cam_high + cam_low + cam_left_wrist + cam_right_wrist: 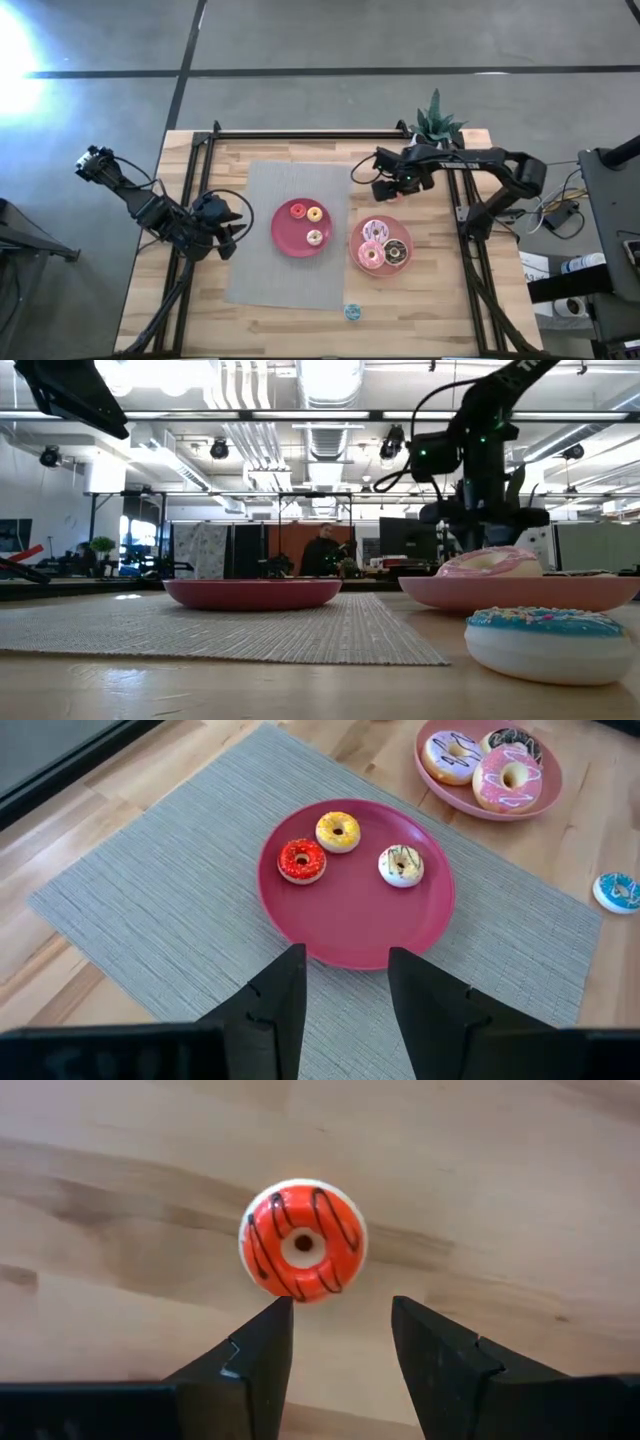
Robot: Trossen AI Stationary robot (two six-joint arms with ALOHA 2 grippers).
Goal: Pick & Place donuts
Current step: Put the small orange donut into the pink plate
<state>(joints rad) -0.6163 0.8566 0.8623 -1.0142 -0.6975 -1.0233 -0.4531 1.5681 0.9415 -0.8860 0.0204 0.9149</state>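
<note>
A: Target rn = the orange donut (pixel 303 1241), dark zigzag icing, white base. Lying flat on bare wood near the far edge of the table, right side; not on either plate.

B: How'll it handle?

A: My guess: light, rigid toy, glossy so a bit slippery. Round rim, so pinch across the outer edge, one finger each side, centred on the hole. Off-centre and it prob squirts out.

B: Right gripper (pixel 340 1342)?

A: Above it, pointing down, fingers spread wider than nothing but only about donut width, holding nothing. Donut sits just ahead of the tips, not between them yet.

B: Plates?

A: Red plate (pixel 345 930) on the grey mat (pixel 150 910): three small ones, red donut (pixel 301 860), yellow donut (pixel 338 830), white donut (pixel 401 865), all apart from each other. Pink plate (pixel 440 782) on bare wood just beside the mat: three bigger ones, pink sprinkled donut (pixel 507 778), white-iced donut (pixel 452 752), chocolate donut (pixel 513 738), packed close, touching I think.

B: Anything loose?

A: Blue donut (pixel 352 312) on the wood by the mat's near corner, well apart from both plates.

B: Left gripper (pixel 345 1000)?

A: Waiting over the mat's left edge, aimed at the red plate, fingers parted, empty.
</note>
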